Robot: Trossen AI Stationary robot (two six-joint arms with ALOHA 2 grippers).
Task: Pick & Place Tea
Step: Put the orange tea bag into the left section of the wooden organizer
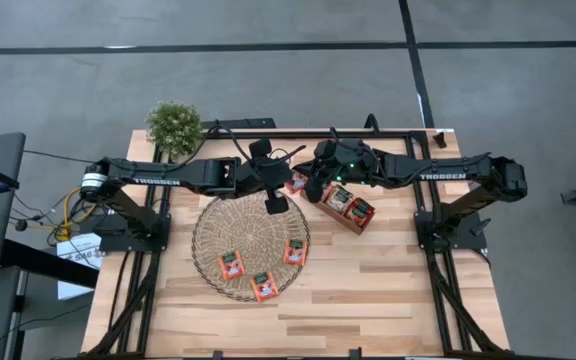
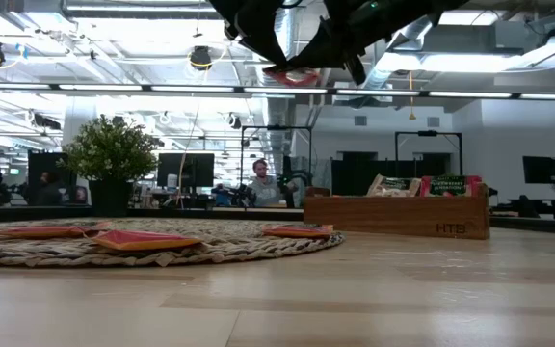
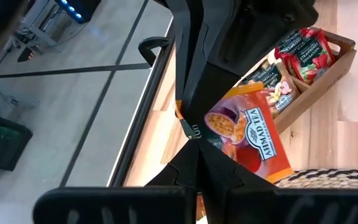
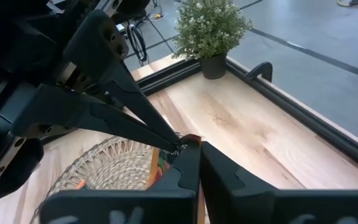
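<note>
One red-orange tea sachet (image 3: 247,134) with a fruit picture hangs in the air between both grippers, above the far rim of the wicker mat (image 1: 251,240). It also shows in the high view (image 1: 296,183) and in the low view (image 2: 292,73). My left gripper (image 3: 194,148) and my right gripper (image 4: 191,152) meet tip to tip, both shut on it. Three more red-orange sachets (image 1: 231,263) (image 1: 263,285) (image 1: 294,250) lie flat on the mat. Further sachets stand upright in the wooden tray (image 1: 346,207). My left gripper pinches the sachet's edge (image 3: 199,127) between its two fingers, coming level from the table's left. The sachet is lifted clear and stands on edge beyond the fingertips. My right gripper pinches the same edge at its corner (image 4: 191,138) between its two fingers, coming level from the table's right, right against the left fingers (image 4: 166,140).
A potted plant (image 1: 175,125) stands at the table's far left corner. The wooden tray (image 2: 398,217) sits right of the mat, under the right arm. A black frame rail (image 4: 278,99) runs along the far edge. Bare wood (image 1: 368,290) lies near and right of the mat.
</note>
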